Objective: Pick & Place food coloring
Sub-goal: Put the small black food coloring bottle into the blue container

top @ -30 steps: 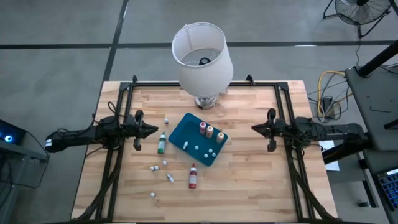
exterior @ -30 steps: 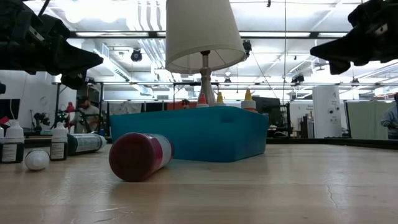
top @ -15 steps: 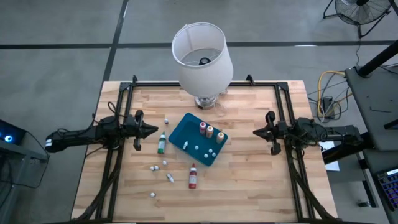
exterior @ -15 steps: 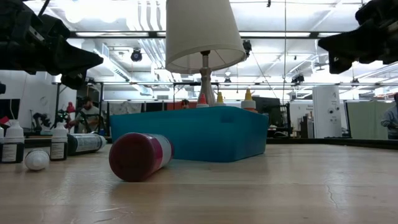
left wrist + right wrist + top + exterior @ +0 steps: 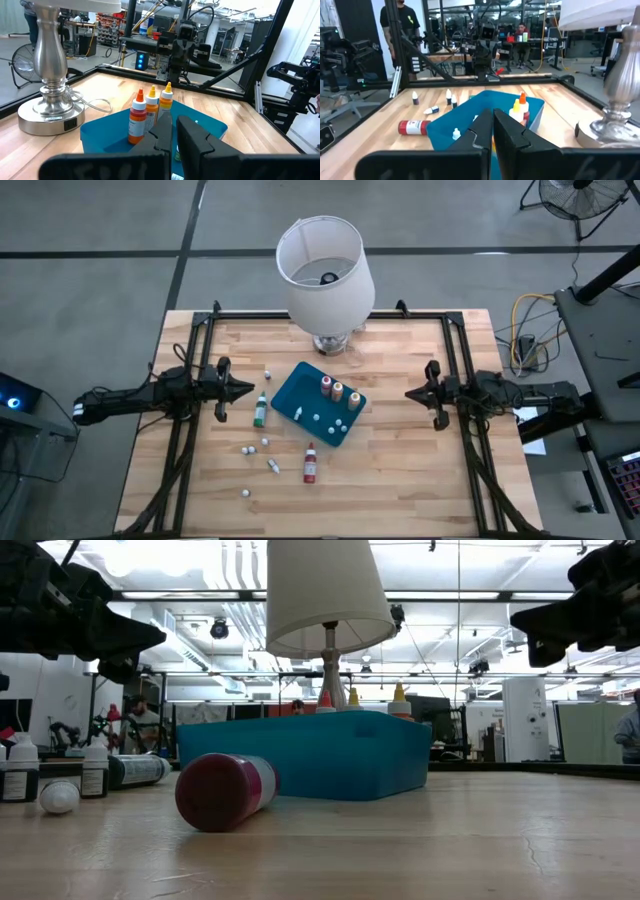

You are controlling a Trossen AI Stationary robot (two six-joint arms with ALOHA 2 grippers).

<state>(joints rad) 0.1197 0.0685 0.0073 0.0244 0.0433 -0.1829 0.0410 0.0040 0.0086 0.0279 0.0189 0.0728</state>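
Right now the red food coloring bottle lies on its side on the table, near the front edge, well apart from both claws. The green bottle lies just beside the left gripper, whose fingers are pressed together and hold nothing. The right gripper hovers on the far side of the teal tray, fingers likewise together and empty. Three orange and yellow bottles stand upright inside the tray's back corner, with small white pieces lying near them. Small white-capped bottles are scattered on the wood between the green and red bottles. A lamp stands behind the tray. Bare wood lies open along the table's right side and front edge.
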